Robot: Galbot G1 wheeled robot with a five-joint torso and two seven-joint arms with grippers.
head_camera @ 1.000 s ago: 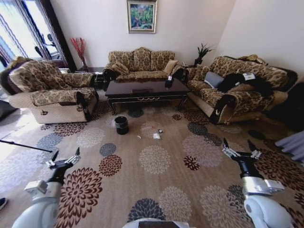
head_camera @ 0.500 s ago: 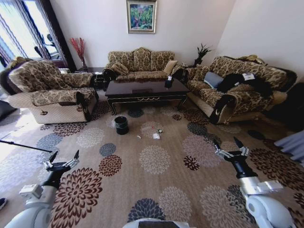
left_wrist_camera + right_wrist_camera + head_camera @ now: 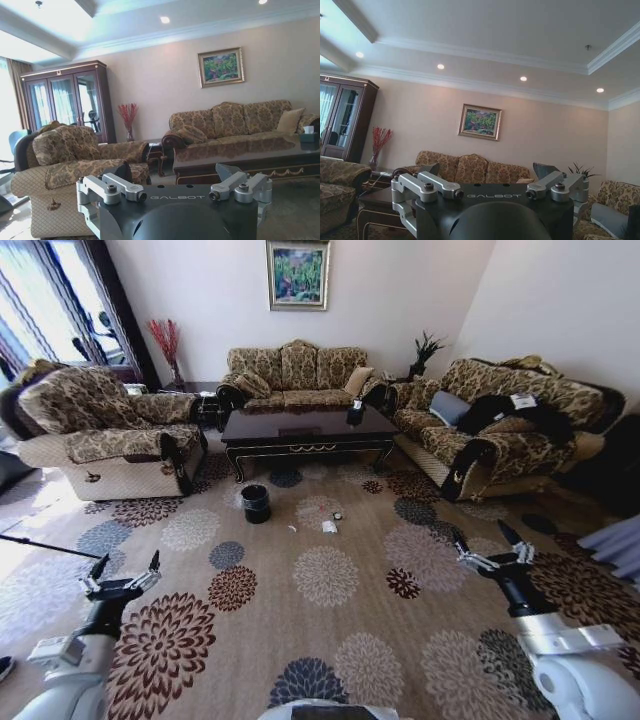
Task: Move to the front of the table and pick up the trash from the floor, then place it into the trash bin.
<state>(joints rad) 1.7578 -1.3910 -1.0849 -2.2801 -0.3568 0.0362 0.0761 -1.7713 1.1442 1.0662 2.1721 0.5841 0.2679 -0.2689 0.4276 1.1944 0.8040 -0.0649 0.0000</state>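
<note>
Ahead on the floor [image 3: 330,640], I see the trash [image 3: 329,527] lying just beside the trash bin [image 3: 256,503], in front of the table [image 3: 305,430] and well apart from both grippers. Left gripper [image 3: 124,573] and right gripper [image 3: 490,544] hover high above the carpet, jaws spread wide, holding nothing. Litter reads as small pale scraps; details too small to tell. Bin is round, black. Table is glossy dark wood with gold scrollwork. Carpet is beige with large flower medallions; patterned sofas [image 3: 295,370] ring it.
</note>
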